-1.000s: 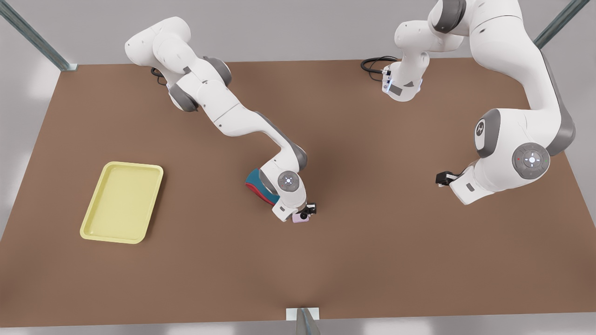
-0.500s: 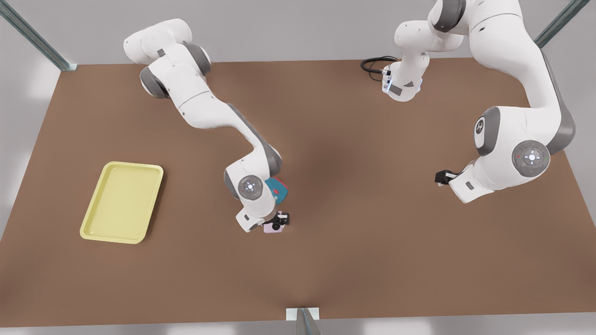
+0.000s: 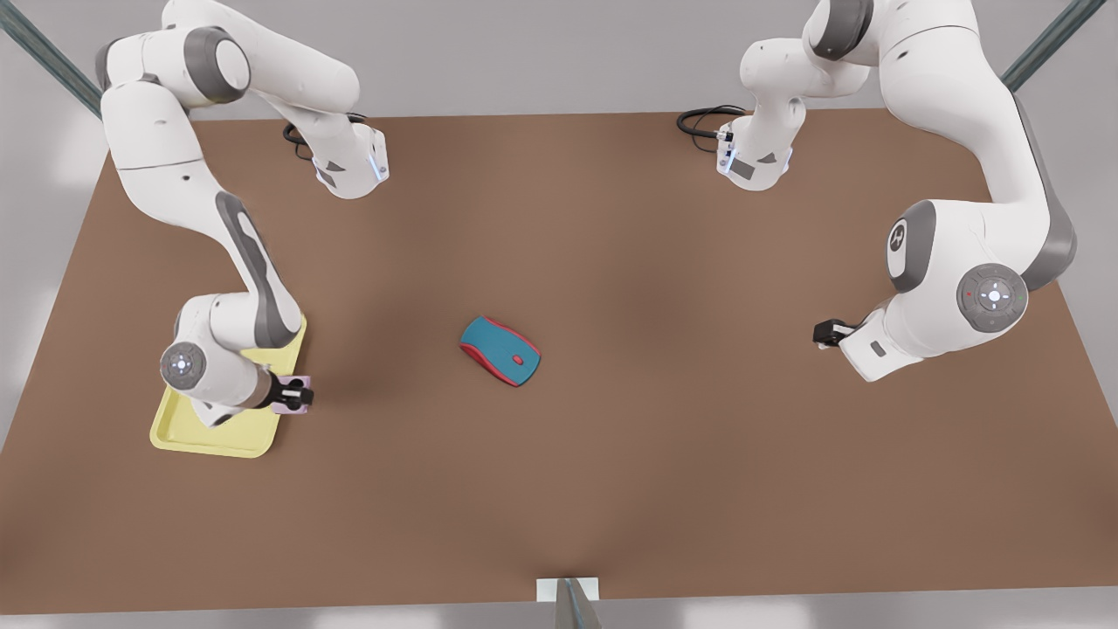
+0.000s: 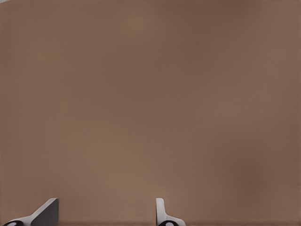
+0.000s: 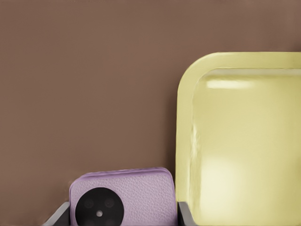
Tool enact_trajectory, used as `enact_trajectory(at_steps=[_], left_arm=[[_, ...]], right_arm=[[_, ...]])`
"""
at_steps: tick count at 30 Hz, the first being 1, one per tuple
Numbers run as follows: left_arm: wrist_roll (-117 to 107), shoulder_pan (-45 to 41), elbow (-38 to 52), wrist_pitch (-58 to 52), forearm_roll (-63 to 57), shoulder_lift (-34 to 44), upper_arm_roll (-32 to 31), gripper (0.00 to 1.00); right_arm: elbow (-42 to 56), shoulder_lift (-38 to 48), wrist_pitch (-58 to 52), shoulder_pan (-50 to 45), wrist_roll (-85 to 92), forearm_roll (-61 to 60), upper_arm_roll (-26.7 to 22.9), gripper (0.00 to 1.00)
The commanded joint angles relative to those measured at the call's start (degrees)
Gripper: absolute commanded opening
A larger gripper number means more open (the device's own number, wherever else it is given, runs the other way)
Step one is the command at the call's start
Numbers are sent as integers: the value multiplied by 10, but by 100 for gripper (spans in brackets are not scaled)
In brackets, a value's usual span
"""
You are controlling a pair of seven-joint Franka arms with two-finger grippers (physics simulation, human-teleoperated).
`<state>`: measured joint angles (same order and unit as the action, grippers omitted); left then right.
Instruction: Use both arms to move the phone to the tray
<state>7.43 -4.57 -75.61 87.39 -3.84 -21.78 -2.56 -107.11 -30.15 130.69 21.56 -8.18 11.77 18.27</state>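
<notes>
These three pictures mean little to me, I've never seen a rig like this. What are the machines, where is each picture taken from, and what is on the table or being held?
Two white jointed robot arms stand at a brown table, in a simulator's render. The front view looks down on the whole scene. The other two pictures come from cameras on the arms' wrists.

The right gripper, at the front view's left, is shut on the lilac phone. It hangs by the edge of the yellow tray, with the phone not yet over the tray's floor.

The left gripper, at the front view's right, waits with its fingers apart over bare table.

A teal-and-red computer mouse lies mid-table, apart from both grippers.
</notes>
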Motion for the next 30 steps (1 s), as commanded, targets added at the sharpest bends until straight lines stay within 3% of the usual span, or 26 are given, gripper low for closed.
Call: enact_trajectory(at_steps=[1,8,9,16,18,19,21,22,23,30], left_arm=[[-7,0,0,0,0,1,0,100],[-8,0,0,0,0,1,-1,100],[-8,0,0,0,0,1,-1,100],[-189,0,15,-1,23,19,5,100],[-189,0,16,-1,23,19,5,100],[-186,0,22,-2,23,19,5,100],[-182,0,22,-4,23,19,5,100],[-182,0,22,-3,23,19,5,100],[-182,0,22,-4,23,19,5,100],[-181,0,23,-3,19,18,3,100]], right_arm=[[-2,7,18,26,415,41,0,78],[-14,-1,25,77,480,42,-1,81],[-17,-1,25,77,477,41,-1,100],[-18,49,15,67,460,35,-2,100],[31,95,-104,-19,299,29,-11,100],[92,113,-184,-92,201,15,-32,100],[185,158,-312,-213,163,-72,-175,100],[277,153,-403,-211,161,-71,-184,100],[292,163,-418,-209,161,-71,-185,100],[299,193,-390,-188,161,-132,-185,100]])
